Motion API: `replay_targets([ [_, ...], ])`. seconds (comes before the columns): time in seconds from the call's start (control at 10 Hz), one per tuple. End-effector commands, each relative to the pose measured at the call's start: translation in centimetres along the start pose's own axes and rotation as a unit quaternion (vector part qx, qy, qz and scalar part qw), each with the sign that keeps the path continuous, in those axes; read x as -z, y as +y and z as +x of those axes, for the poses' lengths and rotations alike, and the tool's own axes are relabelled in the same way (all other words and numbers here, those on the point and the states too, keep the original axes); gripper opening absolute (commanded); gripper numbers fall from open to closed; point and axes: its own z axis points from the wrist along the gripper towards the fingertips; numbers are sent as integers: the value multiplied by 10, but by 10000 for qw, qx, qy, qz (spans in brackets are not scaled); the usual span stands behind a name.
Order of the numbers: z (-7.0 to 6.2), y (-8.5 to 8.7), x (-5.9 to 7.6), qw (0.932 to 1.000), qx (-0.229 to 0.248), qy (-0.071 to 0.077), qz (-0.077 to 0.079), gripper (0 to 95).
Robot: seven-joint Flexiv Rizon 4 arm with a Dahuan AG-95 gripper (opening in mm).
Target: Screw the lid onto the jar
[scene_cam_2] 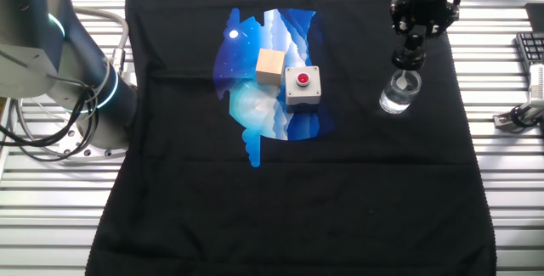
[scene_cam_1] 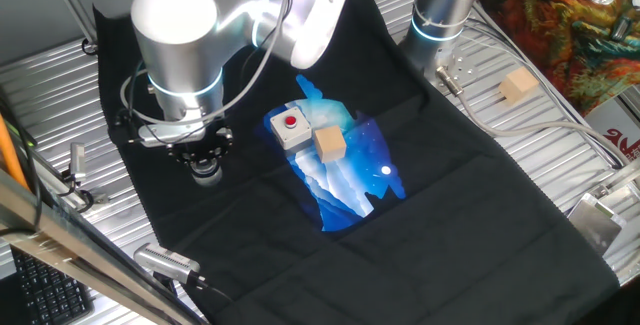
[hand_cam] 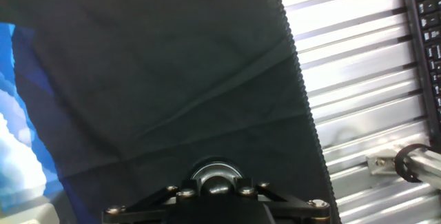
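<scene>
At nine o'clock in one fixed view, the gripper (scene_cam_1: 206, 170) hangs over the black cloth (scene_cam_1: 450, 215), hiding the jar. From the other fixed view, the jar (scene_cam_2: 399, 92) sits at two o'clock, directly beneath the lid (scene_cam_2: 407, 58), both axes upright, apparently aligned. Along the hand view, the fingers close round the lid, a dark dome at six o'clock.

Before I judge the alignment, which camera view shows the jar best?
The other fixed view: the jar stands clear on the black cloth, glass wall and base visible, directly under the pincer. In one fixed view the pincer hides it. The hand view shows only a rounded rim at the bottom edge, too little to identify.
</scene>
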Motion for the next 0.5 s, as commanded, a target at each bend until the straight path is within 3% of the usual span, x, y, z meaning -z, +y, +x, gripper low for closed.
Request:
replay_targets([
  [0.1,-1,0,0,10000,53,6,-21,0],
  [0.5,0,0,0,10000,8,1,-21,0],
])
